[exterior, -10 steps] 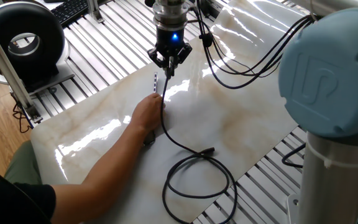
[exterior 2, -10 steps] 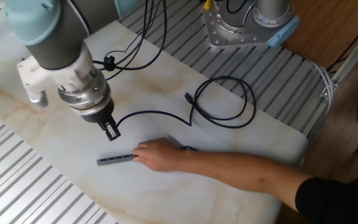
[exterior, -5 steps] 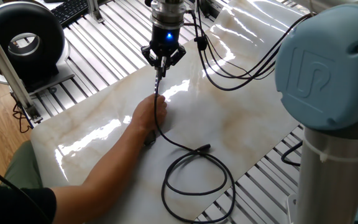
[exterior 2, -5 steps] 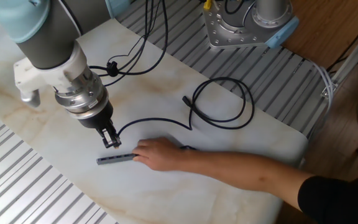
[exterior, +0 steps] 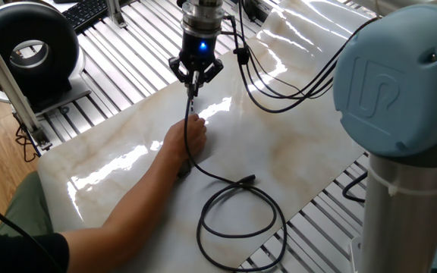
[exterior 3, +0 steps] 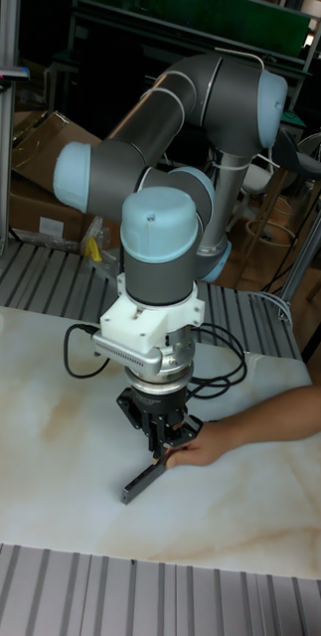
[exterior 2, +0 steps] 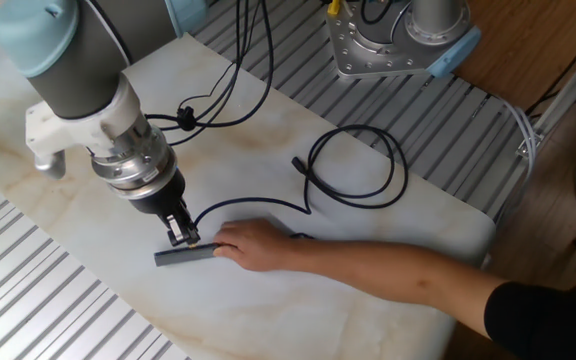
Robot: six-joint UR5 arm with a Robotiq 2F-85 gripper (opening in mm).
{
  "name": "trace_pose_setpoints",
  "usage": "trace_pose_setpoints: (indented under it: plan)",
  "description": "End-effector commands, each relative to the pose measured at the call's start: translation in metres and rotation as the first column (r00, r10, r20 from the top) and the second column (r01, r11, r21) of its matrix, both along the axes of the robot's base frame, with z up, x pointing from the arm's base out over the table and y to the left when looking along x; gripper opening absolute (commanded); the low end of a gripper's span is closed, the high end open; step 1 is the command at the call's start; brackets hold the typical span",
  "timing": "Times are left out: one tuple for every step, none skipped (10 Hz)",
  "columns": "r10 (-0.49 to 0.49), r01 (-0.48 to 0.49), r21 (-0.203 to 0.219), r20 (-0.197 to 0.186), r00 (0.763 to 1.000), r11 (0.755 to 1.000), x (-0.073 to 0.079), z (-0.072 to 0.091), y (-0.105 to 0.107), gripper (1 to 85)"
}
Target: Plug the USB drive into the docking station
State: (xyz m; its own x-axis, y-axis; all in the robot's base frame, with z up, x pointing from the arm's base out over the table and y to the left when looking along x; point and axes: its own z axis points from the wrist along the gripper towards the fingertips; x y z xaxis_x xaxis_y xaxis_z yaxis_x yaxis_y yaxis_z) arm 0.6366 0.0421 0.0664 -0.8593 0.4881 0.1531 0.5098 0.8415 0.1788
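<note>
In one fixed view, my tool had moved left from where it was a second ago. It was pinching the USB drive, with the metal tip pointing down. The long black cable trailed away from it and looped on the table. A person's hand lay just under the tool. I could hardly see the docking station in this view, because the hand hid most of it.

In the other fixed view, the tool had moved over to the docking station. A second ago there was a clear gap between them. Now the plug looked like it was touching the top of the grey bar, or almost touching. I could not tell if it was in a hole yet. The hand held the right end of the bar.

In the tall fixed view, the tool hung right over the far end of the docking station, with the hand beside it.

I thought the push-in step was just starting. The plug must line up well, or the bar could slide.
</note>
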Motion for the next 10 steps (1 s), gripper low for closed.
trace_pose_setpoints:
  plan:
    - [-0.008, 0.008, 0.011, -0.004, 1.0, 1.0, -0.0004, -0.0049, 0.0026, 1.3]
    - [-0.009, 0.009, 0.016, -0.001, 1.0, 1.0, 0.0004, -0.005, 0.0035, 1.3]
    - [-0.009, 0.009, 0.019, 0.002, 1.0, 1.0, 0.0011, -0.005, 0.0037, 1.3]
    - [-0.01, 0.01, 0.022, 0.005, 1.0, 1.0, 0.0019, -0.0048, 0.0044, 1.3]
    - [-0.011, 0.011, 0.026, 0.009, 1.0, 1.0, 0.0032, -0.005, 0.0055, 1.3]
    - [-0.012, 0.012, 0.026, 0.012, 1.0, 1.0, 0.0041, -0.0053, 0.0054, 1.3]
    - [-0.013, 0.012, 0.027, 0.015, 1.0, 1.0, 0.0048, -0.0058, 0.0043, 1.3]
    - [-0.014, 0.013, 0.025, 0.018, 1.0, 1.0, 0.0054, -0.0066, 0.0029, 1.3]
    - [-0.014, 0.013, 0.024, 0.02, 1.0, 1.0, 0.0058, -0.0067, 0.0018, 1.3]
    - [-0.015, 0.014, 0.024, 0.023, 1.0, 1.0, 0.0068, -0.007, 0.0011, 1.3]
